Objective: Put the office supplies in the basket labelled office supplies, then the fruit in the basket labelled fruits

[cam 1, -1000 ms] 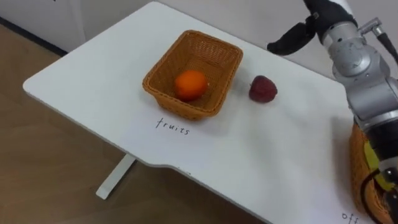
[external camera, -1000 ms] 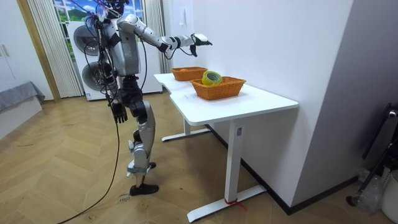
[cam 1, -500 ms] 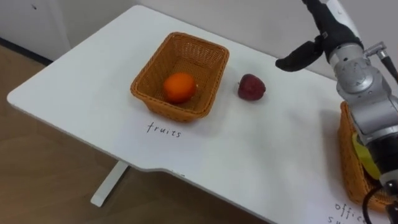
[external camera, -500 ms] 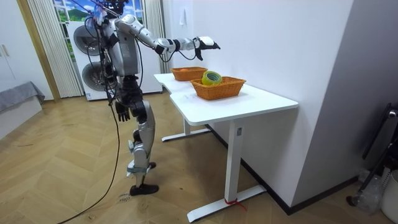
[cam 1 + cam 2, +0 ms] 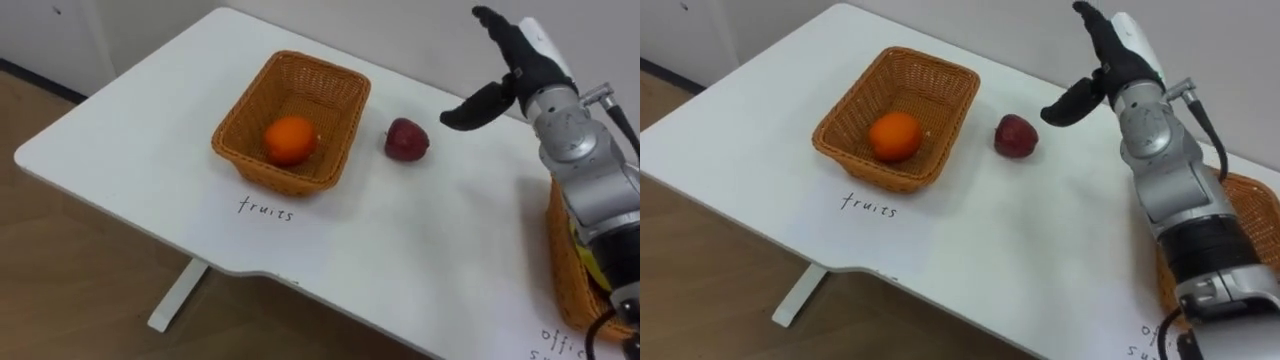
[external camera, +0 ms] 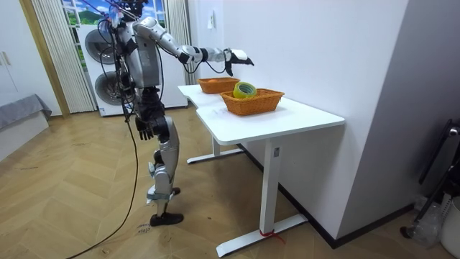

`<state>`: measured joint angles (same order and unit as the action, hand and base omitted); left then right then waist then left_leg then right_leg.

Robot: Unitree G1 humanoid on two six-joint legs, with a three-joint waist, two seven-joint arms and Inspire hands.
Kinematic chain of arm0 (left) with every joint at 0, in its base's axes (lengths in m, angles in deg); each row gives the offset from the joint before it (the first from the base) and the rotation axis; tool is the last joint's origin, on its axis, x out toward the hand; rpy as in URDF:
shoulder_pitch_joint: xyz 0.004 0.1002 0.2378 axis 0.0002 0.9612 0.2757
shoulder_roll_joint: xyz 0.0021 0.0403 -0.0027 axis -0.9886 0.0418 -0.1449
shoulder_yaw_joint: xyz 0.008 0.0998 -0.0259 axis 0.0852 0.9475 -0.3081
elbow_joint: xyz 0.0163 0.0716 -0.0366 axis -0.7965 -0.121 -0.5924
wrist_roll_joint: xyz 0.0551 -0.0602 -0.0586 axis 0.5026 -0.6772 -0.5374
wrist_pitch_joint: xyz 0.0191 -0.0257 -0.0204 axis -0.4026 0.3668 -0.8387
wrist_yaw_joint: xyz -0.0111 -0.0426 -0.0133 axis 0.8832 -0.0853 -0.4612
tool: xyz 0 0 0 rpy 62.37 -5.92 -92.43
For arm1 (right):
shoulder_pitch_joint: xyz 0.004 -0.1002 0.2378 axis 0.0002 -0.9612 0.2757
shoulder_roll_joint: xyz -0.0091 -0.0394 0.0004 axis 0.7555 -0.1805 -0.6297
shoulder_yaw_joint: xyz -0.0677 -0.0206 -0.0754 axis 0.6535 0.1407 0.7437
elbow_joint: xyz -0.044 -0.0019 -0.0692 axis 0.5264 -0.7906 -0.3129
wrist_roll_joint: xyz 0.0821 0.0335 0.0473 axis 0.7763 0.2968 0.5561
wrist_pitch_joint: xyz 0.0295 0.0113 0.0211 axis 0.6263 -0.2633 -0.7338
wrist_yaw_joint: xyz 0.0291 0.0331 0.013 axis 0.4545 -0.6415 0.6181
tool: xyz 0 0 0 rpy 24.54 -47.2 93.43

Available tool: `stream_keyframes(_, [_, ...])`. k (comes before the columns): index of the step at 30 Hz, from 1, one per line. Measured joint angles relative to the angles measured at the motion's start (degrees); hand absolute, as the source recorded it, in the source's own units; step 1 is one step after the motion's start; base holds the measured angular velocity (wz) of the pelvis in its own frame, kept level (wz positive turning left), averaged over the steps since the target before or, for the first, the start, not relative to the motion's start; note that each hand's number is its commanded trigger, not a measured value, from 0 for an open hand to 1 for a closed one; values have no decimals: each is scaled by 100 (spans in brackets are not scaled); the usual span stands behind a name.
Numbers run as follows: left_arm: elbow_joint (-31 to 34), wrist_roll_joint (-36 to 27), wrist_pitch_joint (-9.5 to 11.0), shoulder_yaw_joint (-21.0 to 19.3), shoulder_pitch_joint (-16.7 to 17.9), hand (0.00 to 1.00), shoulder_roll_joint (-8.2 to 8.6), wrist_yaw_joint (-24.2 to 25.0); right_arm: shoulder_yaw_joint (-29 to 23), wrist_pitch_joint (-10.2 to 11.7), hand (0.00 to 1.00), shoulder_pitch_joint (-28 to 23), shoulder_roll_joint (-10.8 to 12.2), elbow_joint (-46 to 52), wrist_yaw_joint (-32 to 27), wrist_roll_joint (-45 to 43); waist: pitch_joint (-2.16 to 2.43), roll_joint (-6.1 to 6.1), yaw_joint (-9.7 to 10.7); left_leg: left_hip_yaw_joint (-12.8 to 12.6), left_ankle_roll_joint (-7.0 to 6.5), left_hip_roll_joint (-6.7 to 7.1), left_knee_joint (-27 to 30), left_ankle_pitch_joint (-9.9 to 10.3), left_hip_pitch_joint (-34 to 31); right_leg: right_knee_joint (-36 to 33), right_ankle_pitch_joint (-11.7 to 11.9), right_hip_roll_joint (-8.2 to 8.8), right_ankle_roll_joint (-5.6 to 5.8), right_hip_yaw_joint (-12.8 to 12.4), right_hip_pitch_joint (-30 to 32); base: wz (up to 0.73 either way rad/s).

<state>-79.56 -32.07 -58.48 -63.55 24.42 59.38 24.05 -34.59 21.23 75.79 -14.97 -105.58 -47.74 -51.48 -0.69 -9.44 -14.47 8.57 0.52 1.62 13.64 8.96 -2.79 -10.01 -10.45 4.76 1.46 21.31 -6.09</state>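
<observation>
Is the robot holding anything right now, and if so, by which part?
Nothing, as far as can be seen. Its right hand hovers open over the table, apart from the red apple. The left hand hangs at its side, too small to judge.

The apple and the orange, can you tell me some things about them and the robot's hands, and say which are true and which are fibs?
1. The orange lies inside the fruit basket. True.
2. The red apple is in that basket too. False: it lies on the table, just right of the basket.
3. The right hand holds the apple. False: it is open in the air, right of the apple, holding nothing.
4. A second basket stands at the table's right end. True.
5. The left hand reaches over the table. False: it hangs by the robot's side.
</observation>
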Motion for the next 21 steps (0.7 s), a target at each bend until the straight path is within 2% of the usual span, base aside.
stream_keyframes(1, [-5,-2,0,0,-11,0,-11,-2,82,0,0,1,-6,-146,0,2,-2,3,-51,0,2,-5,8,-2,-44,-16,0,0,-1,0,47,0])
stream_keyframes(2, [-8,-2,0,0,-42,0,-15,-5,140,0,0,1,-12,-202,5,2,21,-31,-70,-1,4,-8,14,-4,-64,-37,0,0,-1,-1,83,0])
stream_keyframes(7, [-9,6,6,-3,-167,0,-62,-2,347,-1,0,-2,-11,-425,173,2,15,-55,-212,-16,6,-15,76,-14,-314,-82,7,2,-11,6,318,1])
stream_keyframes(9, [-10,8,6,-4,-182,0,-105,0,362,-1,0,-2,-11,-446,211,2,-13,-79,-270,-15,4,-15,82,-11,-368,-76,7,2,-11,16,355,0])
stream_keyframes(11, [-9,16,6,-4,-196,0,-122,3,362,-1,0,5,-12,-447,240,3,-16,-98,-293,-11,1,-15,87,-9,-418,-76,7,2,-11,25,402,3])
stream_keyframes(15, [-19,26,36,5,-281,0,-177,2,385,5,0,6,-11,-514,274,4,-102,-146,-331,26,3,-11,103,-8,-506,-68,7,0,-11,86,450,6])
stream_keyframes(17, [-23,25,65,14,-284,0,-202,1,387,53,0,7,-11,-641,312,3,-102,-174,-333,24,3,-11,106,-9,-567,-71,7,0,-11,86,511,0])
stream_keyframes(21, [-149,26,80,13,-361,0,-209,-10,396,52,0,8,-8,-1021,372,-1,-110,-192,-459,8,1,-14,77,-10,-589,-74,7,8,-10,74,560,-3])
